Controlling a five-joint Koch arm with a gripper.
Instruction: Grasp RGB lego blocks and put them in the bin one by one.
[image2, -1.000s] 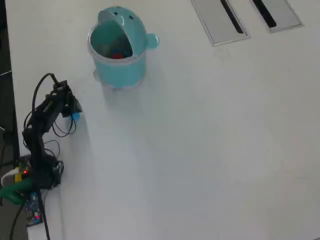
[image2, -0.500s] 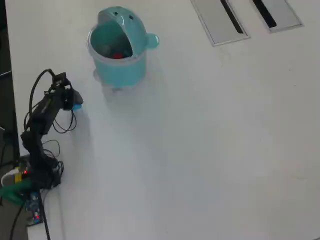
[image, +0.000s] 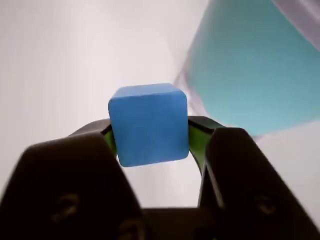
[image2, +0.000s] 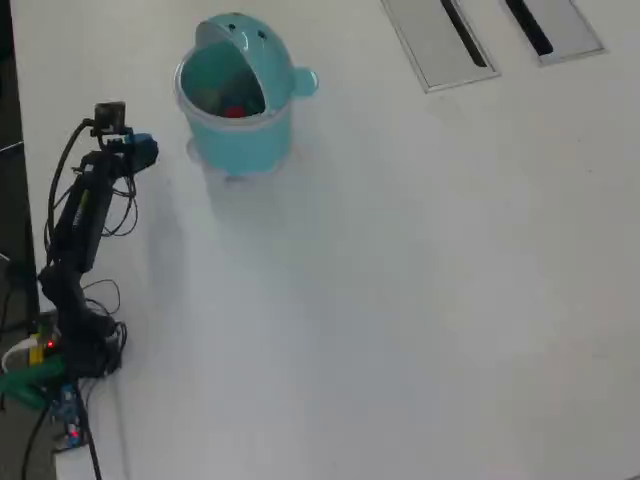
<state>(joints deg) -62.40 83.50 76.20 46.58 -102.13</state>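
We've got the blue block (image: 148, 124) clamped between the gripper (image: 150, 136) jaws, just left of the bin (image2: 238, 135) in the overhead view, so we want it lifted clear over the bin's rim before letting go.

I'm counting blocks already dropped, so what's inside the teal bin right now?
In the overhead view the bin holds a red block at the bottom. The lid and wall hide part of the inside, so another block cannot be ruled out. The blue block is in the end effector.
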